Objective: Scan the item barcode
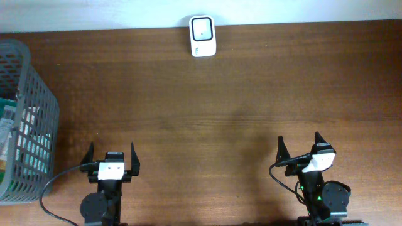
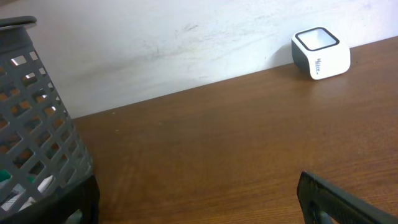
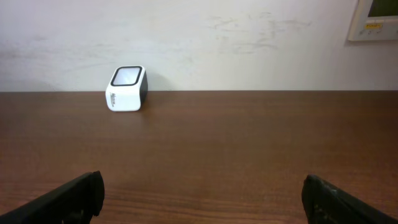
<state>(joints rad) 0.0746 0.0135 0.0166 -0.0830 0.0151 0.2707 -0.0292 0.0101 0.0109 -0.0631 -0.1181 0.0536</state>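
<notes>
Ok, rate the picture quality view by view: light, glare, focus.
Overhead: even light, sharp, no hard glare on the table. Left wrist: tilted horizon, grey basket close and soft, barcode scanner crisp. Right wrist: level, scanner sharp, right gripper dark and blurred at the bottom corners.

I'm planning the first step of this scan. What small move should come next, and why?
Probably swing the left gripper toward the grey plastic lattice basket on its own side. It and the right gripper stand open and empty, the packaged items lie in that basket, and the white box-shaped scanner at the far edge has nothing before it.
</notes>
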